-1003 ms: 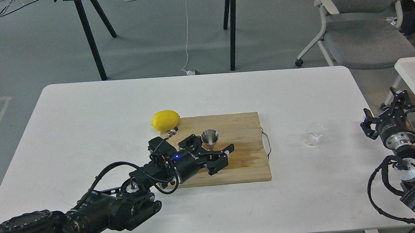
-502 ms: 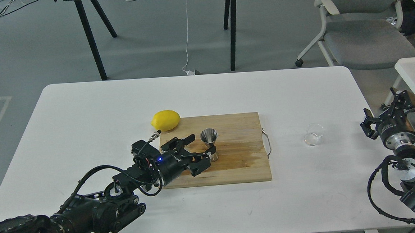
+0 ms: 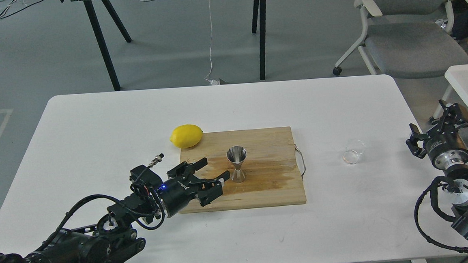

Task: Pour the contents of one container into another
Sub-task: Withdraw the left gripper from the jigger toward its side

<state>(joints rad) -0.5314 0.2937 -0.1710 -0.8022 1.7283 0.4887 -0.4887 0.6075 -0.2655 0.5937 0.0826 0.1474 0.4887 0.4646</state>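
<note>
The steel jigger (image 3: 237,164) stands upright near the middle of the wooden cutting board (image 3: 270,186). My left gripper (image 3: 213,168) is open just left of it, fingers apart and pointing right, with nothing between them and a small gap to the jigger. The small clear glass cup (image 3: 354,151) stands on the white table to the right of the board. At the table's right edge my right gripper (image 3: 436,125) is open and empty, some way right of the cup.
A yellow lemon (image 3: 186,135) lies on the white table (image 3: 95,127) at the board's far left corner. The board has a wire handle (image 3: 301,160) on its right side. An office chair (image 3: 406,27) and black table legs stand beyond the table.
My left gripper has drawn back to the left, away from the jigger, which now stands free on the board. The right arm, cup and lemon have stayed put.
</note>
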